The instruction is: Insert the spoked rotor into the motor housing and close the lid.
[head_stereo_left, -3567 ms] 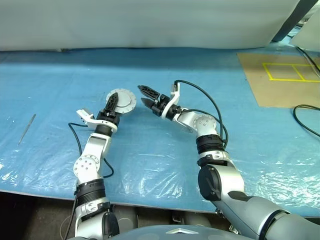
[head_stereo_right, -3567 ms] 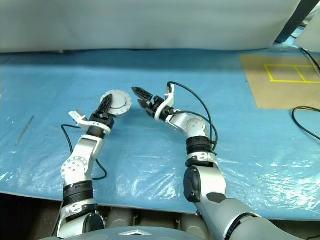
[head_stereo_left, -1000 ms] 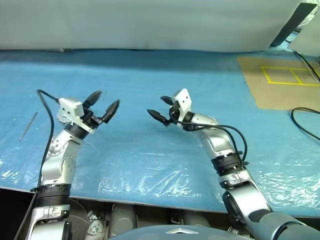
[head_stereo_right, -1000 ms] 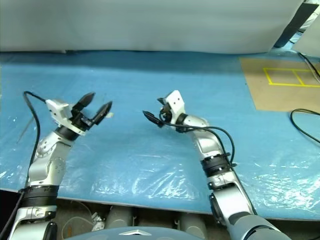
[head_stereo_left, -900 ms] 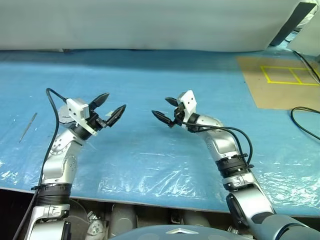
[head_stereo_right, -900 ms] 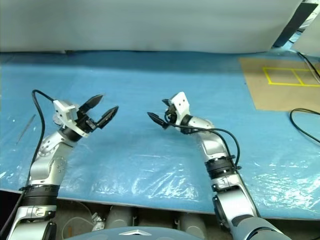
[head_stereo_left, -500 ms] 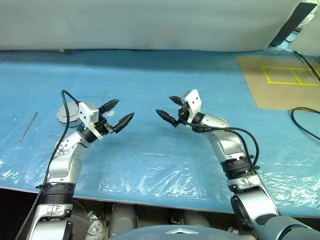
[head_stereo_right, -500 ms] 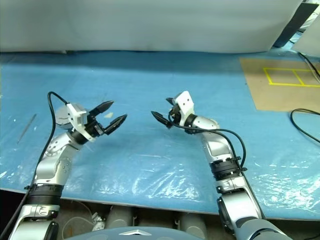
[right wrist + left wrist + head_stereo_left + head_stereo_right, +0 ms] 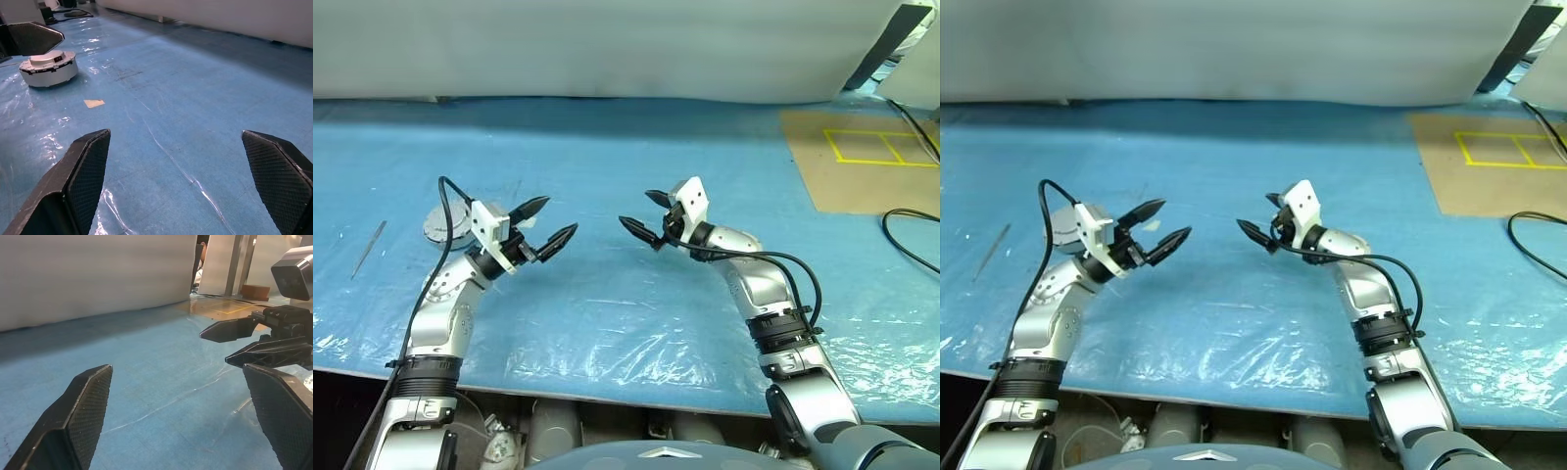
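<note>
The left gripper [image 9: 551,230] hangs raised above the blue sheet [image 9: 607,166] with its fingers spread wide and nothing between them, pointing toward the right gripper [image 9: 644,217], which faces it, likewise wide open and empty. The two stand near each other but apart, clear of the work, which suggests no further handling is under way.

Behind the left wrist, partly hidden by it, a round silver disc with a ribbed rim lies flat on the sheet: the lid [image 9: 445,223]. In the right wrist view it sits on top of a low round body, probably the motor housing [image 9: 48,74], so the assembly looks closed; the spoked rotor would then be inside, though that cannot be confirmed. Farther left lies a thin metal tool [image 9: 368,249].
</note>
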